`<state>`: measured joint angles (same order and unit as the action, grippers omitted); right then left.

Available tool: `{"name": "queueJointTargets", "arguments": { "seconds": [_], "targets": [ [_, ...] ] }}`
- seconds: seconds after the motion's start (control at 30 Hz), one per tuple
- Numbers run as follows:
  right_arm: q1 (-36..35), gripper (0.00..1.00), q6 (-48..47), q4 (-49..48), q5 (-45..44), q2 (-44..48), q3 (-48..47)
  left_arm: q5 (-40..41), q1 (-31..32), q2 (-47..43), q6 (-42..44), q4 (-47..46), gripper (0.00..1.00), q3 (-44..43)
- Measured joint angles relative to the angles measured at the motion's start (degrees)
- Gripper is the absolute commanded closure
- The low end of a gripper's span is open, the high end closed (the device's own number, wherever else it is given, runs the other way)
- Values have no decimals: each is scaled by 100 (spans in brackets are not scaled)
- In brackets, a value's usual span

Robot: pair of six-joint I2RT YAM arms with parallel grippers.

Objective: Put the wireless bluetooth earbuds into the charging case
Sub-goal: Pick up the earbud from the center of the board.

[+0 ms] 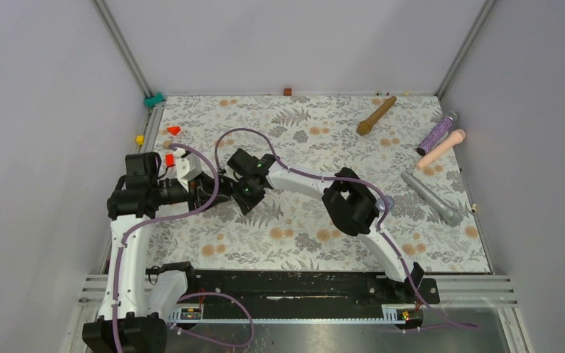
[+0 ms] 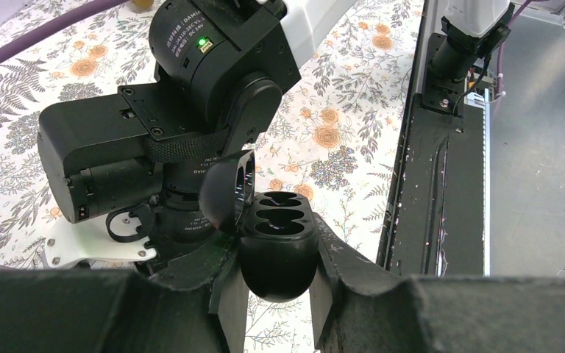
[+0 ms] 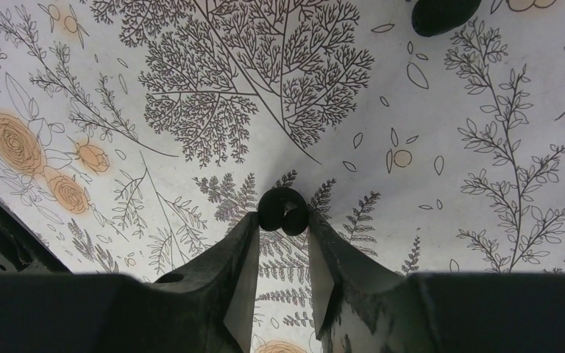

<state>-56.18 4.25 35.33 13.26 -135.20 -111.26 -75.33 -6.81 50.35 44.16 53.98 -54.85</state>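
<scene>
— Between the fingertips of the right gripper [image 3: 283,220], was that where the bud [image 3: 283,208] sat?

— Yes. A black bud, right at the very ends of the fingers, with one finger against each side. The jaws stood narrow, drawn in to the bud's width and pinching it.

— Was it off the cloth [image 3: 191,95]?

— I could not tell. The flowered cloth lay close behind it, but whether the bud touched it did not show.

— Which way did it lie?

— It was nearly round, with a larger lobe on one side and a smaller one on the other. Its slightly longer axis ran across the gap, from finger to finger. Which face was up I could not make out.

— And the case [image 2: 278,265]?

— It was in the left gripper [image 2: 278,254], clamped by its rounded black body with a finger on either side. Its lid [image 2: 228,193] stood open, swung up to the left in that wrist's view. The dark wells [image 2: 278,213] faced up. The case's long axis ran away from the wrist, toward the right arm [image 2: 213,66].

— How near were the two grippers?

— Close. From above they met over the left middle of the cloth, with the case just beside the right wrist.

— Anything further out?

— A brown stick [image 1: 376,116] at the back and a grey one [image 1: 432,198] on the right. Both were well apart from the grippers.
</scene>
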Motion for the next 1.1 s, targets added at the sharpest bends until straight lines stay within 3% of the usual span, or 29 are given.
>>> {"name": "queueJointTargets", "arguments": {
  "seconds": [0.17,0.87,1.1],
  "targets": [
    [-13,77,-2,26,-61,2,-24,-39,-31,0,0,2,100,15],
    [-26,76,-186,280,-682,87,-107,-114,-81,0,24,0,100,15],
    [280,76,-181,295,-831,352,-66,-129,-109,0,39,0,100,15]
  ]
}}
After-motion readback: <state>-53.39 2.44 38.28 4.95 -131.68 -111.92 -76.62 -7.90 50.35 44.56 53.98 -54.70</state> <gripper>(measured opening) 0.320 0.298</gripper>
